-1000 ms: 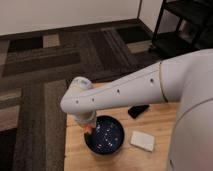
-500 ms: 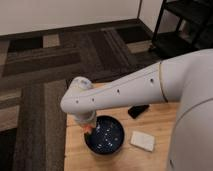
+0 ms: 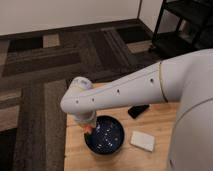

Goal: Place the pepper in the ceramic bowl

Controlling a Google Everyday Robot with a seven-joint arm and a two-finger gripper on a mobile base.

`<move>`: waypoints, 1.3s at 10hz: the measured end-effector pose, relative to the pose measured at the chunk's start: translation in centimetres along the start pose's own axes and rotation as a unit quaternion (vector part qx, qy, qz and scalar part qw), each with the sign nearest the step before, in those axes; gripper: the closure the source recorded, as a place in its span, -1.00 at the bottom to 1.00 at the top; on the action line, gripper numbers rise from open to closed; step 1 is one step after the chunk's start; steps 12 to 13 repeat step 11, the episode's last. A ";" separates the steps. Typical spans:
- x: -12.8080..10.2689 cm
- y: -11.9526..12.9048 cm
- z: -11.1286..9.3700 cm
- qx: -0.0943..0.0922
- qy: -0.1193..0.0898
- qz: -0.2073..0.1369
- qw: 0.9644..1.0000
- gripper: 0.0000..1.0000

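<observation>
Pepper (image 3: 89, 131) in gripper (image 3: 88, 129) above ceramic bowl (image 3: 106, 136) rim.

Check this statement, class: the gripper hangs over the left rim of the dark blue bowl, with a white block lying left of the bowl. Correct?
Not quite. The white block lies right of the ceramic bowl, not left, as the camera view shows. The rest stands: the gripper is at the bowl's left rim, with the pepper showing there.

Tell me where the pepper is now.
In the camera view, the pepper is at the pincer, over the left rim of the bowl.
</observation>
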 end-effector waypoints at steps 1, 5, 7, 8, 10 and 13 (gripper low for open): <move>0.0 0.0 0.0 0.000 0.000 0.000 1.000 0.03; 0.0 0.0 0.0 0.000 0.000 0.000 1.000 -0.60; 0.0 0.0 0.0 0.000 0.000 0.000 1.000 -0.60; 0.0 0.0 0.0 0.000 0.000 0.000 1.000 -0.60; 0.0 0.0 0.0 0.000 0.000 0.000 1.000 -0.60; 0.0 0.0 0.0 0.000 0.000 0.000 1.000 -0.60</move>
